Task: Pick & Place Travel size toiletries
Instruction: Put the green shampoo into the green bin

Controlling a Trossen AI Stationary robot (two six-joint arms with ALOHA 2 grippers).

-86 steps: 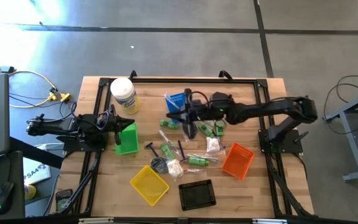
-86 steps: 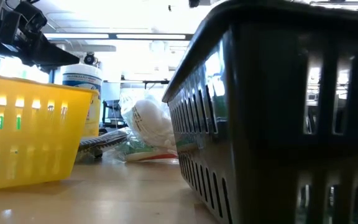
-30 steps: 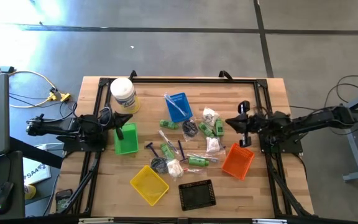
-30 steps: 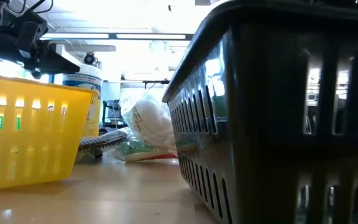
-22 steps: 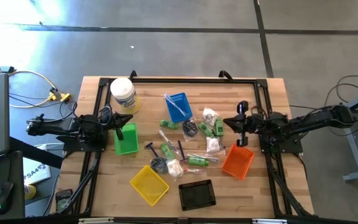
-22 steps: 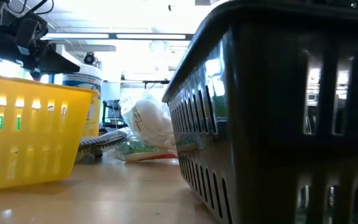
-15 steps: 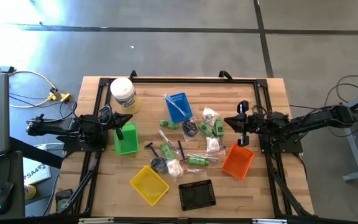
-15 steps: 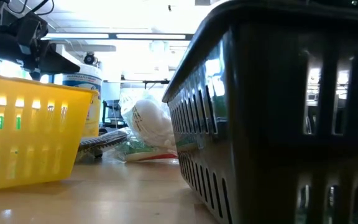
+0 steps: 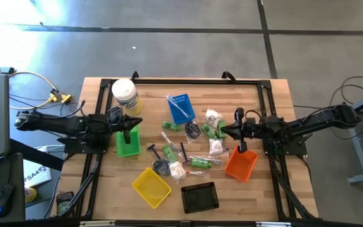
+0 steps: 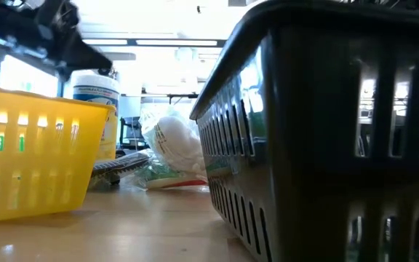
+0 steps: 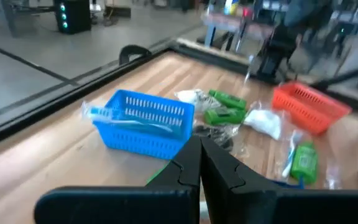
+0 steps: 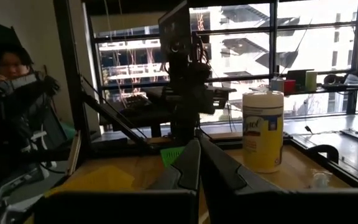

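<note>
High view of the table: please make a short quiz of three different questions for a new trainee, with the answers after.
1. True or false: the blue tray has a toothbrush in a clear wrapper lying in it.
2. Which tray is closest to the right pincer? A) yellow tray B) orange tray C) black tray
3. Fill in: the white wipes tub stands near the table's far ____ corner, seen from above.

Key
1. True; the left wrist view shows the wrapped toothbrush in it.
2. B, the orange tray; the yellow tray and black tray lie farther off.
3. Left, close to the left pincer, which is shut like the right one.
</note>
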